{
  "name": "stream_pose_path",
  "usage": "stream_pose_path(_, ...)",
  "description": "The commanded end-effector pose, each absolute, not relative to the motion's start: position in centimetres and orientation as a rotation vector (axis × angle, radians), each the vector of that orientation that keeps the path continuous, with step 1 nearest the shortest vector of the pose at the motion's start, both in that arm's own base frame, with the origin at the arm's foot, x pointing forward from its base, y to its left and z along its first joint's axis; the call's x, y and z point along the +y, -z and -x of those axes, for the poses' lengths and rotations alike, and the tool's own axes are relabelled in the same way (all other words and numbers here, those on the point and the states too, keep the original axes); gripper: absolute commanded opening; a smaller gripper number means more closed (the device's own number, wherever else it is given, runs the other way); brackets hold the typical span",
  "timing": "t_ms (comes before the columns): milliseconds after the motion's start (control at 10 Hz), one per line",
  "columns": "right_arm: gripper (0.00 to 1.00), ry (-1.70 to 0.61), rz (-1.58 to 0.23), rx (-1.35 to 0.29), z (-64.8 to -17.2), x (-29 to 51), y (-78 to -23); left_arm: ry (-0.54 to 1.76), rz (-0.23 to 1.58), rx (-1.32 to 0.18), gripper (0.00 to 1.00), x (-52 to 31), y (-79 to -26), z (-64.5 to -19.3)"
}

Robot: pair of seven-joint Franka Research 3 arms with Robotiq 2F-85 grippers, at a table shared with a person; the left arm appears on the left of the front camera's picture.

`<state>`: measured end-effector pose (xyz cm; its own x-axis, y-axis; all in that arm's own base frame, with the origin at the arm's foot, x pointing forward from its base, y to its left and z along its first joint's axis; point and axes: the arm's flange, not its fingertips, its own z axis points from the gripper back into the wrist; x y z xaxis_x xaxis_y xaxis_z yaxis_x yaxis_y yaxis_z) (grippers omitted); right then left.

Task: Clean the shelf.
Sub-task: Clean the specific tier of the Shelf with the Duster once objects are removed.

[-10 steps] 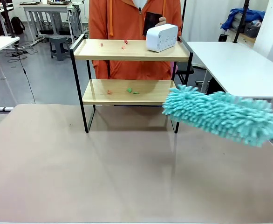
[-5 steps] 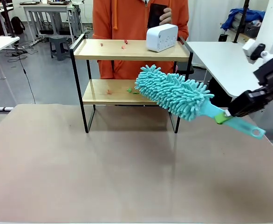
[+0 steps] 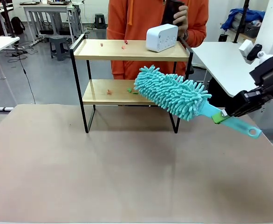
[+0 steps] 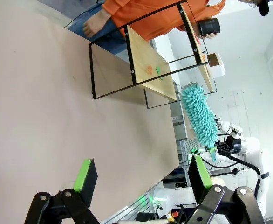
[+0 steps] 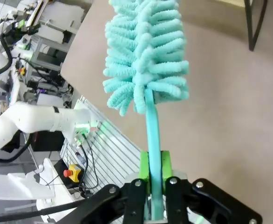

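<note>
The shelf (image 3: pixel 132 50) is set at the far middle of the table (image 3: pixel 127 177), with wide bare tabletop left open on its near side and to its left. The right gripper (image 3: pixel 220 116) is pressed tight on the handle of a teal duster (image 3: pixel 171 92), whose fluffy head is held across the right end of the lower board's near edge; contact cannot be judged. The left gripper (image 4: pixel 142 171) is spread wide, nothing between its pads. On the top board a white box (image 3: pixel 161 37) is placed at the right end, red scraps (image 3: pixel 124 45) left of it; red and green bits (image 3: pixel 132 90) are seen on the lower board.
</note>
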<state>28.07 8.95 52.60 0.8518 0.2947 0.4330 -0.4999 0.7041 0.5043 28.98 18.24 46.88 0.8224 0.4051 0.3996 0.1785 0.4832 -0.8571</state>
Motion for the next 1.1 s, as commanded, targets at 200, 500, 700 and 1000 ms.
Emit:
stream_pose_path(200,0.12,-0.283,-0.544,-0.392,-34.2,12.8,-51.5,-0.135,1.088,-0.645,1.00,18.1,-46.9,-29.0)
stream_pose_path(500,0.12,-0.230,-0.510,-0.415,-37.4,16.4,-50.1,-0.135,1.088,-0.645,1.00,18.1,-46.9,-29.0)
stream_pose_path(700,0.12,-0.191,-0.477,-0.446,-39.4,18.3,-48.5,-0.135,1.088,-0.645,1.00,18.1,-46.9,-29.0)
stream_pose_path(1000,0.12,-0.236,-0.525,-0.428,-40.5,20.0,-47.0,-0.135,1.088,-0.645,1.00,18.1,-46.9,-29.0)
